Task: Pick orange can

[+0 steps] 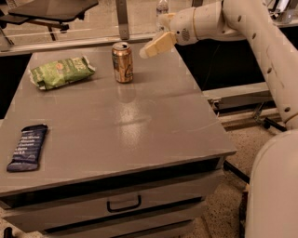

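Speckled floor [223,209] shows at the bottom right, beside the robot's white body [274,186], which fills the near right corner. Nearest the camera is the grey front of a drawer [139,197] with a dark handle [123,203], set under a grey table top [139,125] that runs away from the camera and shines faintly in the middle.

On the near left edge of that top lies a dark blue snack bar [27,148], flat, with its long side pointing away. Farther back on the left lies a green chip bag [60,72], crumpled and flat.

The orange can [123,62] stands upright on the far part of the top, right of the chip bag and well apart from it, its silver lid facing up. The gripper [148,50] hangs just to the right of the can, level with its top, near it but not touching; its tan end slants down and left towards the can's rim. Whether the gripper is wide or narrow cannot be told from this side. The white arm [251,32] reaches in from the upper right.

Beyond the table's far edge runs a pale ledge [70,42] with an upright post [122,18], a clear plastic bottle [162,7] behind the gripper, and a dark chair [51,9] at the far left.
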`<state>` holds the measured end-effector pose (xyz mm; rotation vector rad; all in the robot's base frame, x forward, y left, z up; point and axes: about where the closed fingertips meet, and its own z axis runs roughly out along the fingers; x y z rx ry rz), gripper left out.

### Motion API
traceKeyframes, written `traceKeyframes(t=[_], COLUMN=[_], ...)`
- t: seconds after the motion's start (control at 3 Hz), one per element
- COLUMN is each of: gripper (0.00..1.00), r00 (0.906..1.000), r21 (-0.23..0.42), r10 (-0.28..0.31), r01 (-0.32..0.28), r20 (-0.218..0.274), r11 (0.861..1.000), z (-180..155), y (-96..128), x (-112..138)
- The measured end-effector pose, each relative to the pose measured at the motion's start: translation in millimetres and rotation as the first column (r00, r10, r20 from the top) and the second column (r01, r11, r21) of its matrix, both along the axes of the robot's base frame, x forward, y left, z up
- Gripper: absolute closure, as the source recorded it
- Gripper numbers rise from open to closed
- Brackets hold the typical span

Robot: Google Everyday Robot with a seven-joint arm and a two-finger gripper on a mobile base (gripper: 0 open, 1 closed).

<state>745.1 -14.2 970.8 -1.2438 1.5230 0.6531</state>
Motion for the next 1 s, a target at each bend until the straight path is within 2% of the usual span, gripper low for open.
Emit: traceKeyframes(t=[0.33, 0.67, 1.0], gripper=[0.00, 0.00, 0.00], r00=[0.9984, 0.9977, 0.9980], r21=[0.136, 0.167, 0.160], r10=[0.055, 0.066, 0.063], r01=[-0.057, -0.068, -0.063], r20=[0.013, 0.018, 0.000], r11=[0.989, 0.984, 0.985], z=[-13.1, -21.1, -38.6], y=[55.8, 77.7, 92.3], x=[-6.8, -9.8, -8.4])
